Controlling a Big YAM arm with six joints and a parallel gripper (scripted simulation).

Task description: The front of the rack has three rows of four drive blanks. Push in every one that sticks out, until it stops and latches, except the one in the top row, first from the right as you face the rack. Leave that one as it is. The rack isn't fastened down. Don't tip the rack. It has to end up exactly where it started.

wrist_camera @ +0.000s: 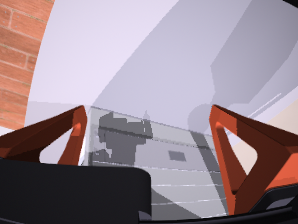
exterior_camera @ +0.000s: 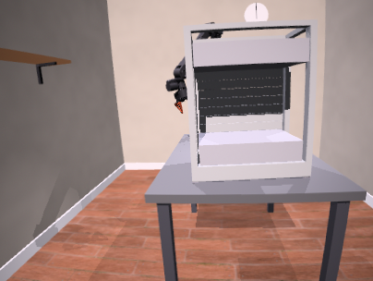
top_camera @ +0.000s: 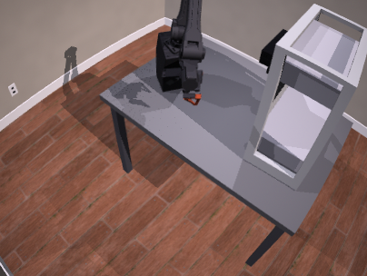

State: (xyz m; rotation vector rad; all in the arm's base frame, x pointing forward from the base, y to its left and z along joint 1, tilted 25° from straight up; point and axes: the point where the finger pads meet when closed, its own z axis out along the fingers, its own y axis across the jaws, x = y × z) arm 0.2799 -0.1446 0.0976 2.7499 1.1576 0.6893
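The white open-frame rack (top_camera: 304, 95) stands on the right end of the grey table (top_camera: 218, 123). In the exterior view I look through the rack's (exterior_camera: 251, 102) back at a dark slatted drive cage (exterior_camera: 240, 92). A corner of the dark cage (top_camera: 272, 49) shows past the rack's far side. The drive blanks on the front are hidden in every view. My gripper (top_camera: 194, 98) (exterior_camera: 180, 107) hangs well above the table near the arm base, well apart from the rack, with its orange fingers open and empty. It also shows left of the rack. The wrist view shows the fingers spread, with a grey slatted shape between them.
The black arm base (top_camera: 170, 64) sits at the table's far left corner. The table edges fall to a wooden floor. A wall shelf (exterior_camera: 32, 57) hangs at the left, away from the table.
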